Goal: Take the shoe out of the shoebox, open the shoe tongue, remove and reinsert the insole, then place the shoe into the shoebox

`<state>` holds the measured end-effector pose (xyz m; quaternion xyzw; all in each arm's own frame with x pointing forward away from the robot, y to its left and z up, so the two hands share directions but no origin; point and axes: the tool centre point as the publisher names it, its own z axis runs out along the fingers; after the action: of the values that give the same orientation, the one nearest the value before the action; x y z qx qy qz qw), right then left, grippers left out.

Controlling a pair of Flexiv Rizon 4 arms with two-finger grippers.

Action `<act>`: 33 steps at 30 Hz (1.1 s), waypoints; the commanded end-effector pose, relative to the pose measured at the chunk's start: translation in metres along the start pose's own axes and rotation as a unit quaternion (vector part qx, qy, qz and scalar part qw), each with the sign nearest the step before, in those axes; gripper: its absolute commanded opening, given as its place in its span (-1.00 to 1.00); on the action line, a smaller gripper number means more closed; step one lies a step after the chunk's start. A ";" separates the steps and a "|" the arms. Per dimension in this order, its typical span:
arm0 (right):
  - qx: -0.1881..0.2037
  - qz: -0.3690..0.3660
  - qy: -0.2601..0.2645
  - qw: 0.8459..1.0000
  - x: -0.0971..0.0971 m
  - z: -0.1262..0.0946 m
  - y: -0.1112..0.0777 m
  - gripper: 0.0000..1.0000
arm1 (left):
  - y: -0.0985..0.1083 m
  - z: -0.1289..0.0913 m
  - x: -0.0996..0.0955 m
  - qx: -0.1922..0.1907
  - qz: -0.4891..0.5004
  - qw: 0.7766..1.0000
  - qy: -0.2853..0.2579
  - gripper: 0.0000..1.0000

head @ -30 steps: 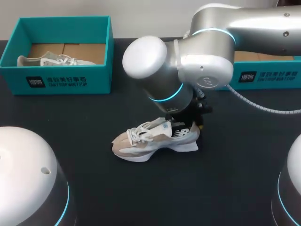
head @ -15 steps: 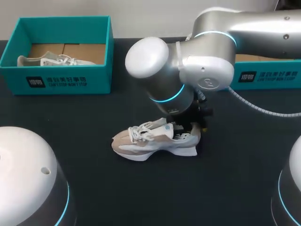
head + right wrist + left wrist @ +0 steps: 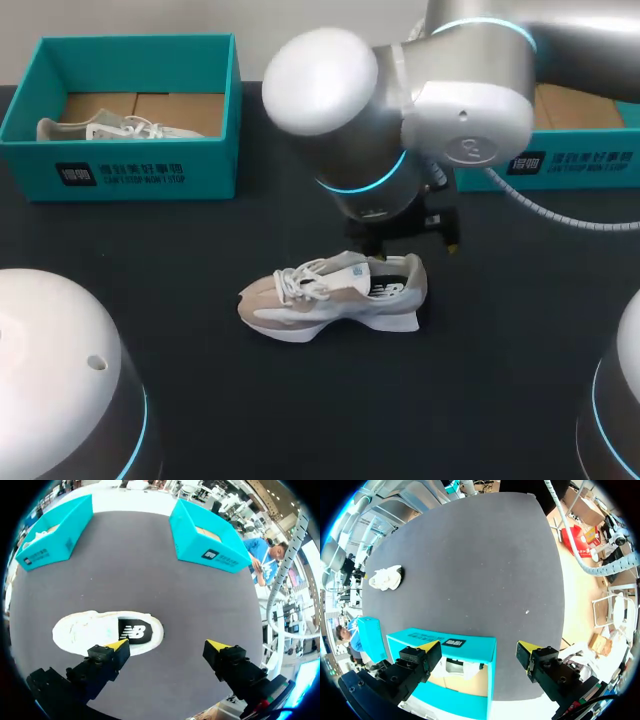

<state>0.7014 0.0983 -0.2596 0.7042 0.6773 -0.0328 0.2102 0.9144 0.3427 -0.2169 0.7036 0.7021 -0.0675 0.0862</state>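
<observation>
The right hand has lifted off the shoe, its fingers wide and empty. The shoe stands upright on the surface, probably set there for reinserting the insole.

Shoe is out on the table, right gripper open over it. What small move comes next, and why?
Probably lower the right gripper to the shoe's opening to press the insole down. The shoe stands upright with nothing gripping it, the gripper's fingers are open above its heel, and the insole lies inside, already put back.
</observation>
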 end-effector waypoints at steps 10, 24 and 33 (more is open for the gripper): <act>-0.014 -0.045 -0.028 0.998 -0.019 -0.020 -0.002 1.00 | 0.000 -0.001 0.000 0.000 0.000 1.000 0.001 1.00; -0.106 -0.330 0.152 0.926 -0.025 -0.016 -0.008 1.00 | 0.000 -0.001 0.000 0.000 0.000 1.000 0.001 1.00; -0.121 -0.465 0.259 0.838 -0.032 -0.019 -0.001 1.00 | 0.000 -0.001 0.000 0.000 0.000 1.000 0.001 1.00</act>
<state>0.6914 0.0931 -0.2330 0.4496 0.8674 0.0042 0.2132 0.9144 0.3428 -0.2169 0.7035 0.7022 -0.0675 0.0862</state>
